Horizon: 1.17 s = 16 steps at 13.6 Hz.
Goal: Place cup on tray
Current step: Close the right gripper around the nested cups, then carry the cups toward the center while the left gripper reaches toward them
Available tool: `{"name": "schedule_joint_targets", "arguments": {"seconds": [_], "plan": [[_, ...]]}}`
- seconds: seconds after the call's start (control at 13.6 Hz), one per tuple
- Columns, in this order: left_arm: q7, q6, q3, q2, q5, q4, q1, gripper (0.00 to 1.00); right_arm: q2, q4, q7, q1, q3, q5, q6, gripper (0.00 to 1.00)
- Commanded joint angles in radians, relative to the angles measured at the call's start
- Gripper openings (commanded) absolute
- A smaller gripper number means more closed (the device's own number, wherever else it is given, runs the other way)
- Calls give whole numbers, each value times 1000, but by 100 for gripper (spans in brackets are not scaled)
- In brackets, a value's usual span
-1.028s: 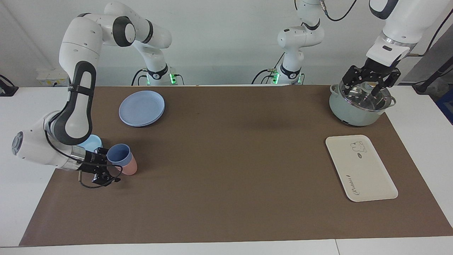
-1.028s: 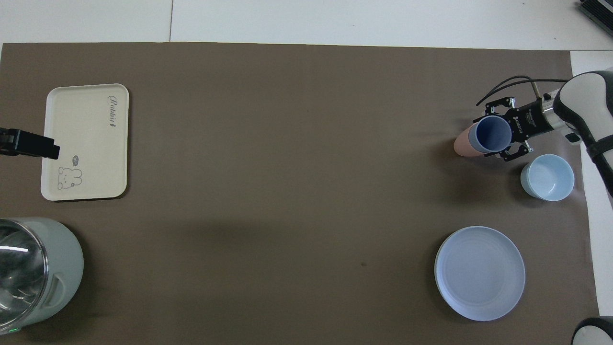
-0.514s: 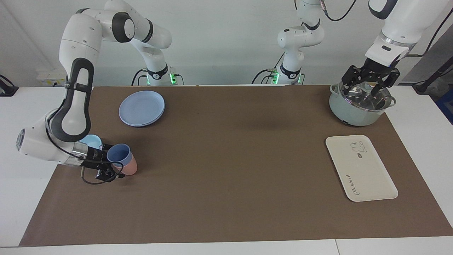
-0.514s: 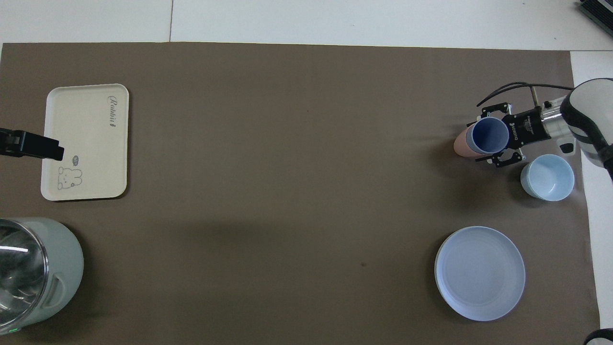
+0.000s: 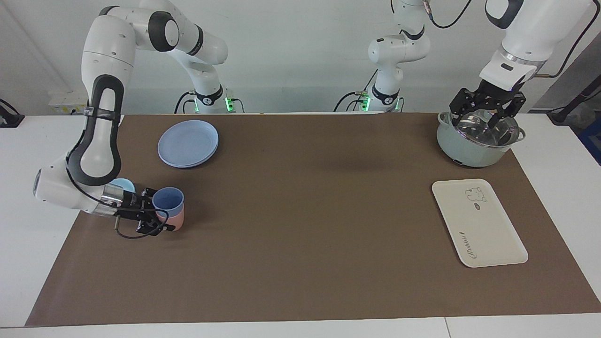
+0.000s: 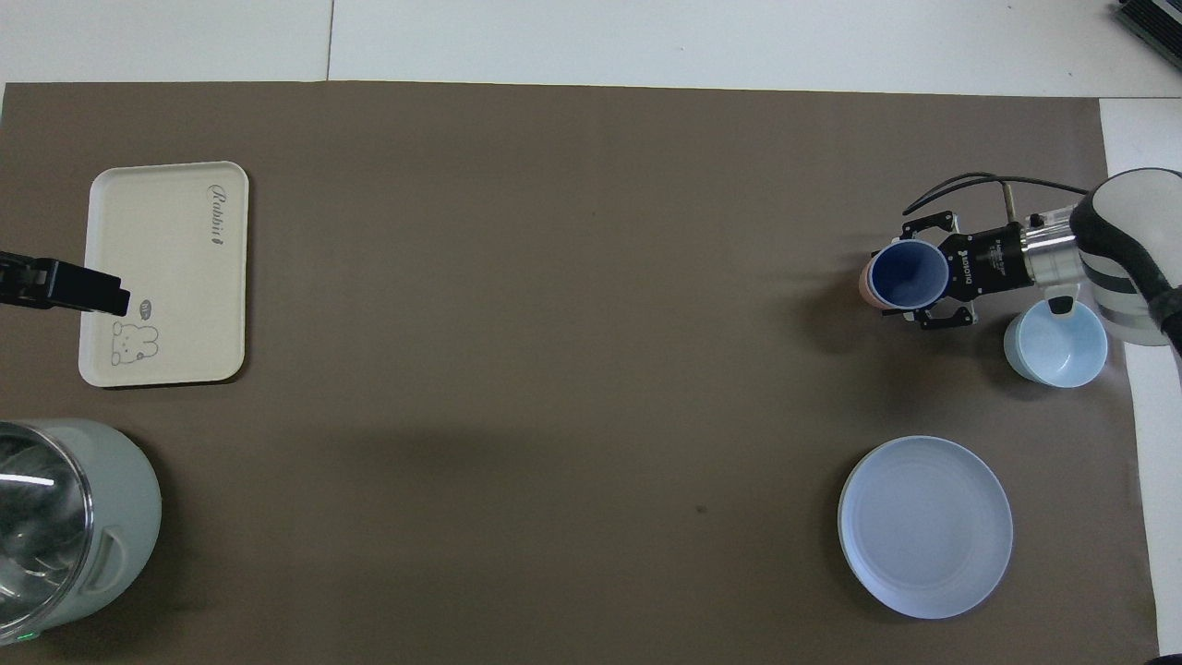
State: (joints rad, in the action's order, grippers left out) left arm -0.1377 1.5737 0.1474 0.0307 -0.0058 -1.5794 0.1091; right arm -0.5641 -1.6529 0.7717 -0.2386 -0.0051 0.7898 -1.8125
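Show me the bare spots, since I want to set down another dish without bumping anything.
The tray is bare, and so is the wide brown mat between it and the blue plates. It is crowded at the right arm's end: the right gripper grips the blue cup, nested in the pink tumbler, beside the light-blue bowl.

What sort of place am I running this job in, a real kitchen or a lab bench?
Most likely a robot lab bench dressed as a kitchen. Tableware, a blue plate, a lidded pot and a cream tray, sits on a brown mat over a white table, with bare walls and loose cables by the arm bases.
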Motion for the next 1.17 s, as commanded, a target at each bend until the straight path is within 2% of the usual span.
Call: {"name": "schedule_joint_targets", "arguments": {"seconds": [0.0,0.22,0.51,0.88,1.1], "plan": [[15,28,-9,34,-16,-42,-16,100,85,-65,-20,68,4,31,-19,0],[100,63,-3,52,-19,-91,-35,100,148,-100,18,182,2,32,-34,0],[238,81,-3,63,-36,-103,-118,100,207,-102,182,329,2,61,-71,0],[485,186,-3,63,-40,-117,-247,100,242,-96,440,511,4,92,-257,0],[587,224,-3,58,-74,-111,-272,100,259,-73,614,594,4,94,-330,0]]}}
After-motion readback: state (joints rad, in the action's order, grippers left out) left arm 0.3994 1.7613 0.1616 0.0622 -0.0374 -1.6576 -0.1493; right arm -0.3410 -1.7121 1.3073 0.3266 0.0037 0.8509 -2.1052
